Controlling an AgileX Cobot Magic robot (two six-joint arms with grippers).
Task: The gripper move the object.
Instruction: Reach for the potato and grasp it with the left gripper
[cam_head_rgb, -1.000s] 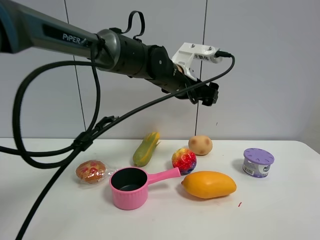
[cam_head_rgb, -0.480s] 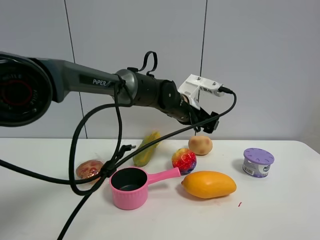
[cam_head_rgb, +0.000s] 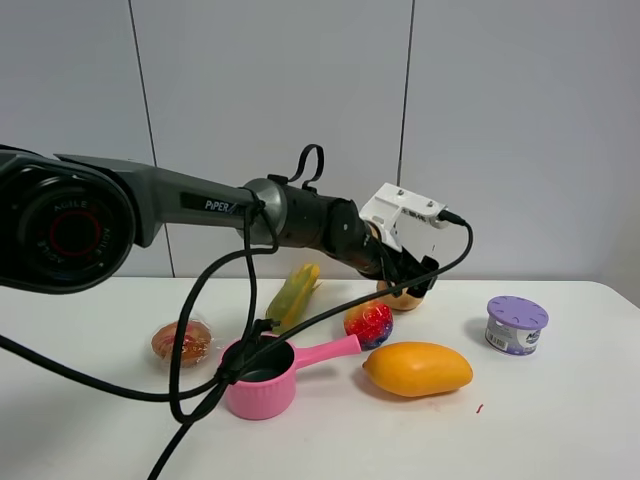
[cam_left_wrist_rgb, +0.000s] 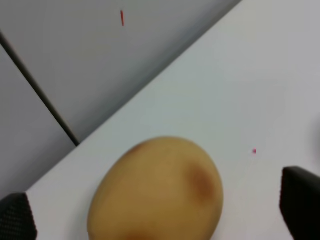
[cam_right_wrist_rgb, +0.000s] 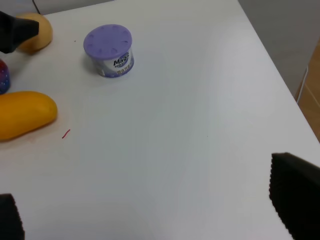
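The tan potato (cam_head_rgb: 398, 299) lies at the back of the white table (cam_head_rgb: 560, 420), mostly hidden behind my left gripper (cam_head_rgb: 412, 280). In the left wrist view the potato (cam_left_wrist_rgb: 157, 192) fills the middle, with reddish-brown blotches. My left gripper (cam_left_wrist_rgb: 159, 210) is open there, one black fingertip (cam_left_wrist_rgb: 17, 216) on each side of the view, not yet around the potato. My right gripper (cam_right_wrist_rgb: 150, 210) is open and empty above the bare table at the right. The right wrist view also shows the potato (cam_right_wrist_rgb: 40, 30).
An orange mango (cam_head_rgb: 417, 368), a red-yellow speckled ball (cam_head_rgb: 369, 322), a pink pot (cam_head_rgb: 262, 378), a corn cob (cam_head_rgb: 293, 295), a wrapped pastry (cam_head_rgb: 181, 342) and a purple-lidded can (cam_head_rgb: 516, 324) stand on the table. The left arm's black cable (cam_head_rgb: 215, 385) hangs down by the pot.
My left arm has come down from well above the table closer to the potato's level, and the open gripper is not yet around the potato. The objects have not moved.
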